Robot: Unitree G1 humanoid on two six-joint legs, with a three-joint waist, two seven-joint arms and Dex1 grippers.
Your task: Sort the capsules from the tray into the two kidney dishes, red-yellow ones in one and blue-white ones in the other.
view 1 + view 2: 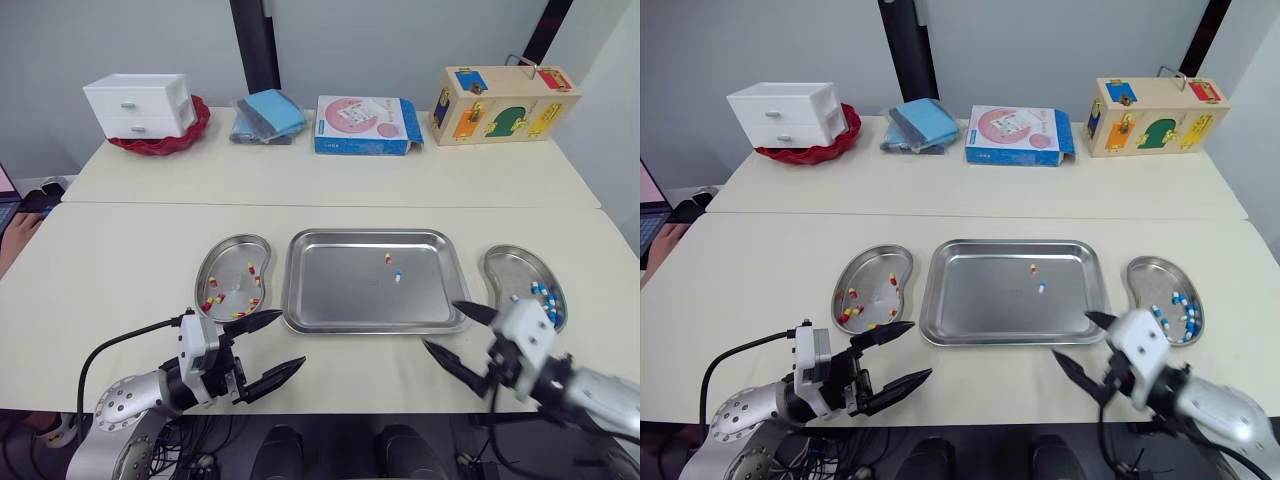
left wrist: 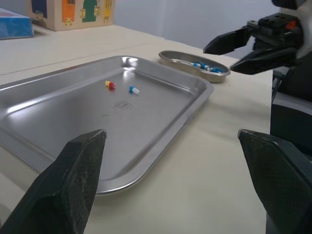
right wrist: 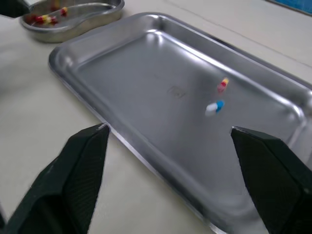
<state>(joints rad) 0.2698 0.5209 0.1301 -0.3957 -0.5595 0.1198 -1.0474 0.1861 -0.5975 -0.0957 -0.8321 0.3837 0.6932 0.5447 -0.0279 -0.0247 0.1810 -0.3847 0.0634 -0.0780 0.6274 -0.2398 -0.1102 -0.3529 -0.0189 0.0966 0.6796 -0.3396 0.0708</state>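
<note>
Two capsules lie in the rectangular stainless steel tray (image 1: pixel 330 295): a red-yellow capsule (image 1: pixel 388 258) and, just nearer the robot, a blue-white capsule (image 1: pixel 397 277). They sit close together but apart, right of the tray's centre. You'll find both ahead and slightly left of the right tool (image 1: pixel 440 325), so that arm looks the nearer one. In the right wrist view, the blue-white one's long axis seems to run across, from finger to finger. The right tool is spread wide, holds nothing, and hovers over the cream tabletop (image 1: pixel 150 260) at the tray's near right corner. The left tool (image 1: pixel 290 340) is also wide and empty, off the near left corner. The right steel kidney dish (image 1: pixel 505 265) holds blue-white capsules and the left steel kidney dish (image 1: pixel 228 255) red-yellow.
</note>
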